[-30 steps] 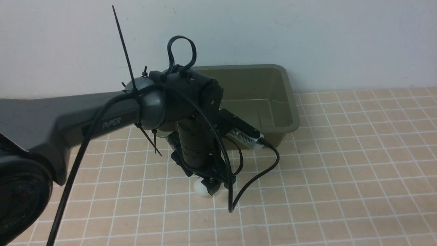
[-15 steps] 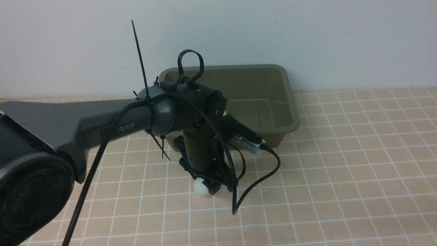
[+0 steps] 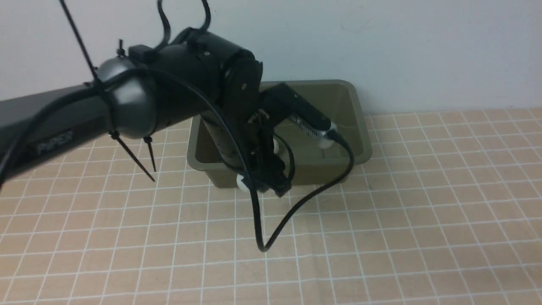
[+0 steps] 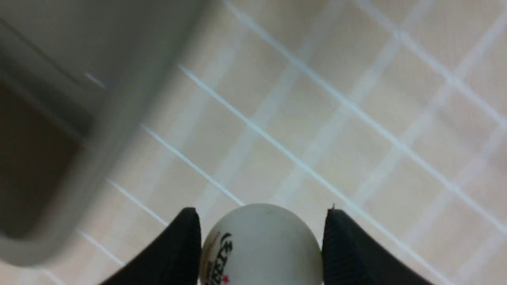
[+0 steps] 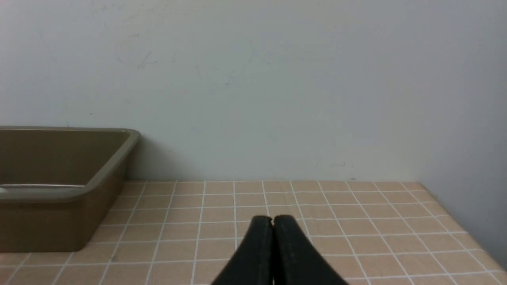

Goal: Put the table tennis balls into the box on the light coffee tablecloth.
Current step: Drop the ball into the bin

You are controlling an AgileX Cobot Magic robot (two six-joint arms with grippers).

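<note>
My left gripper (image 3: 258,183) is shut on a white table tennis ball (image 3: 240,182) and holds it above the light coffee tablecloth (image 3: 381,237), just in front of the near wall of the olive-green box (image 3: 360,127). In the left wrist view the ball (image 4: 259,247) has dark printing and sits between the two black fingers (image 4: 182,249); the blurred box (image 4: 59,130) lies beside it. A small white patch (image 3: 275,146) shows behind the wrist over the box; I cannot tell if it is the second ball. My right gripper (image 5: 272,220) is shut and empty, well above the cloth.
A pale wall stands right behind the box (image 5: 79,190). A black cable (image 3: 296,207) hangs in a loop from the left wrist over the cloth. In the right wrist view the cloth ends at a side wall (image 5: 467,158).
The left arm has lifted the ball off the cloth, almost straight up. The wrist now stands higher and covers the box's left part.
</note>
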